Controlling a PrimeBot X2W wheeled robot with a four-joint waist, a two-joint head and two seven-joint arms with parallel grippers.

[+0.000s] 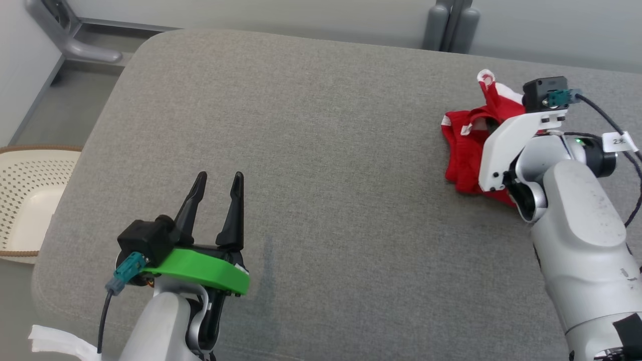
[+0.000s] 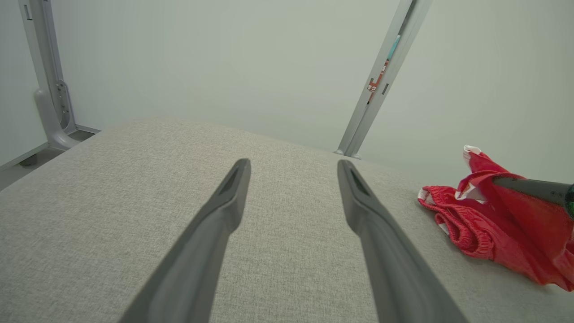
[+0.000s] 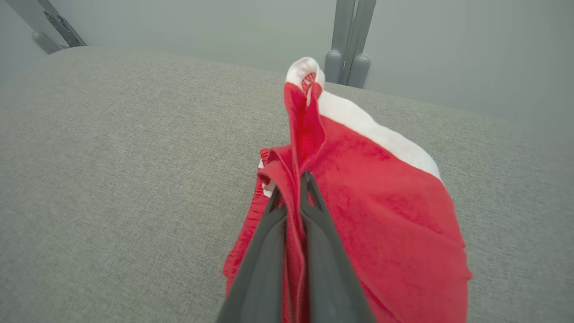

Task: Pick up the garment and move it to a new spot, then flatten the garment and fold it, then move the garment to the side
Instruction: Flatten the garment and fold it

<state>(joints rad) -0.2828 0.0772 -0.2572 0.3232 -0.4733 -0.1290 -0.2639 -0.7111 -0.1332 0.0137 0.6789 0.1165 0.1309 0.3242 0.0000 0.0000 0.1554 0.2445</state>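
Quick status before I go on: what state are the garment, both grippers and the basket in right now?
Red garment, crumpled, not flattened or folded; one fold pinched up, the rest lying on the gray cushion.
Right gripper, shut on the garment.
Left gripper, open, holding nothing, over the cushion.
Basket, upright beside the cushion's left edge.

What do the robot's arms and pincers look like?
The left arm and right arm are pale grey. The left pincer sits on a green bracket; the right pincer on a white bracket. Each has two long dark fingers, a black camera box, a teal plug and a black cable. The right cable wears a white tag.
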